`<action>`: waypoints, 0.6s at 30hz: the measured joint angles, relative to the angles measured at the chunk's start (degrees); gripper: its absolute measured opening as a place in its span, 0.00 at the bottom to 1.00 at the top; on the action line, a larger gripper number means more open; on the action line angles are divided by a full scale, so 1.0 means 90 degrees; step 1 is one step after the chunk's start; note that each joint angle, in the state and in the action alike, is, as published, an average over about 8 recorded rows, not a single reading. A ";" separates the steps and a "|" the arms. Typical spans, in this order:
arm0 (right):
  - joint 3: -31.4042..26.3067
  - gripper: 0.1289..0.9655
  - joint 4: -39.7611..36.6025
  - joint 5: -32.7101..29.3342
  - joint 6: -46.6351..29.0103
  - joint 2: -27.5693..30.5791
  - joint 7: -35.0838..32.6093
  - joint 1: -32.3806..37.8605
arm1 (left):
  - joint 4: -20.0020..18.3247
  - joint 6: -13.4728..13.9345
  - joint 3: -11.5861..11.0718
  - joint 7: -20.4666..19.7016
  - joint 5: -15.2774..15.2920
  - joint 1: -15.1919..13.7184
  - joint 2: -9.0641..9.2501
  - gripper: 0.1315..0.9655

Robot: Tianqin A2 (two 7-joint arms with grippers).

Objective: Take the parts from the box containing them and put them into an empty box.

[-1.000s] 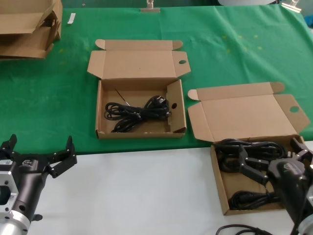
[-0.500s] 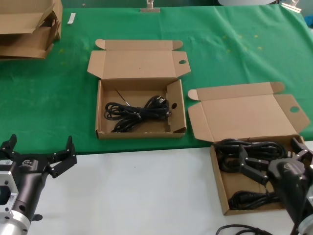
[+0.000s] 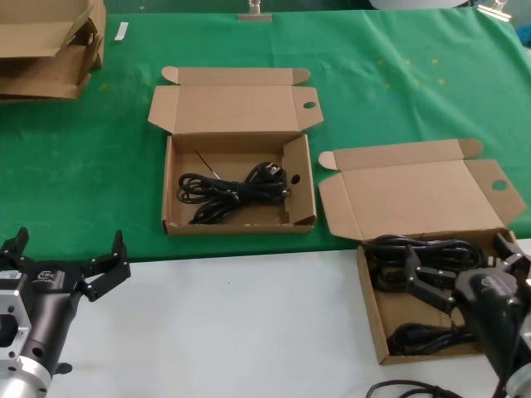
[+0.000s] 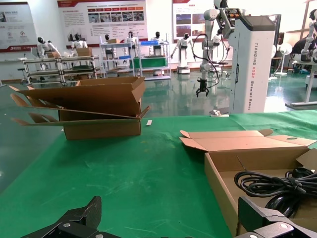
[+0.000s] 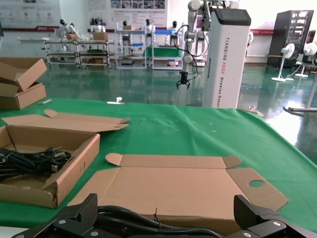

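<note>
I see right gripper (image 3: 463, 272) masking source box (image 3: 372, 303) cables (image 3: 415, 249); cardboard stack (image 3: 50, 46) cut by frame edge.

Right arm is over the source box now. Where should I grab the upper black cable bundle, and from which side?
Take the upper black cable bundle across the middle of its loops, coming straight down from above. The strands run side by side there, along the back wall of the shallow brown cardboard box, so open fingers can likely straddle them. The right gripper hangs open just above.
</note>
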 joint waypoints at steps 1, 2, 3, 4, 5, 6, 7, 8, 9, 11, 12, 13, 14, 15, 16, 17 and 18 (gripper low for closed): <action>0.0000 1.00 0.0000 0.0000 0.0000 0.0000 0.0000 0.0000 | 0.0000 0.0000 0.0000 0.0000 0.0000 0.0000 0.0000 1.00; 0.0000 1.00 0.0000 0.0000 0.0000 0.0000 0.0000 0.0000 | 0.0000 0.0000 0.0000 0.0000 0.0000 0.0000 0.0000 1.00; 0.0000 1.00 0.0000 0.0000 0.0000 0.0000 0.0000 0.0000 | 0.0000 0.0000 0.0000 0.0000 0.0000 0.0000 0.0000 1.00; 0.0000 1.00 0.0000 0.0000 0.0000 0.0000 0.0000 0.0000 | 0.0000 0.0000 0.0000 0.0000 0.0000 0.0000 0.0000 1.00; 0.0000 1.00 0.0000 0.0000 0.0000 0.0000 0.0000 0.0000 | 0.0000 0.0000 0.0000 0.0000 0.0000 0.0000 0.0000 1.00; 0.0000 1.00 0.0000 0.0000 0.0000 0.0000 0.0000 0.0000 | 0.0000 0.0000 0.0000 0.0000 0.0000 0.0000 0.0000 1.00; 0.0000 1.00 0.0000 0.0000 0.0000 0.0000 0.0000 0.0000 | 0.0000 0.0000 0.0000 0.0000 0.0000 0.0000 0.0000 1.00; 0.0000 1.00 0.0000 0.0000 0.0000 0.0000 0.0000 0.0000 | 0.0000 0.0000 0.0000 0.0000 0.0000 0.0000 0.0000 1.00; 0.0000 1.00 0.0000 0.0000 0.0000 0.0000 0.0000 0.0000 | 0.0000 0.0000 0.0000 0.0000 0.0000 0.0000 0.0000 1.00; 0.0000 1.00 0.0000 0.0000 0.0000 0.0000 0.0000 0.0000 | 0.0000 0.0000 0.0000 0.0000 0.0000 0.0000 0.0000 1.00; 0.0000 1.00 0.0000 0.0000 0.0000 0.0000 0.0000 0.0000 | 0.0000 0.0000 0.0000 0.0000 0.0000 0.0000 0.0000 1.00; 0.0000 1.00 0.0000 0.0000 0.0000 0.0000 0.0000 0.0000 | 0.0000 0.0000 0.0000 0.0000 0.0000 0.0000 0.0000 1.00; 0.0000 1.00 0.0000 0.0000 0.0000 0.0000 0.0000 0.0000 | 0.0000 0.0000 0.0000 0.0000 0.0000 0.0000 0.0000 1.00; 0.0000 1.00 0.0000 0.0000 0.0000 0.0000 0.0000 0.0000 | 0.0000 0.0000 0.0000 0.0000 0.0000 0.0000 0.0000 1.00; 0.0000 1.00 0.0000 0.0000 0.0000 0.0000 0.0000 0.0000 | 0.0000 0.0000 0.0000 0.0000 0.0000 0.0000 0.0000 1.00; 0.0000 1.00 0.0000 0.0000 0.0000 0.0000 0.0000 0.0000 | 0.0000 0.0000 0.0000 0.0000 0.0000 0.0000 0.0000 1.00; 0.0000 1.00 0.0000 0.0000 0.0000 0.0000 0.0000 0.0000 | 0.0000 0.0000 0.0000 0.0000 0.0000 0.0000 0.0000 1.00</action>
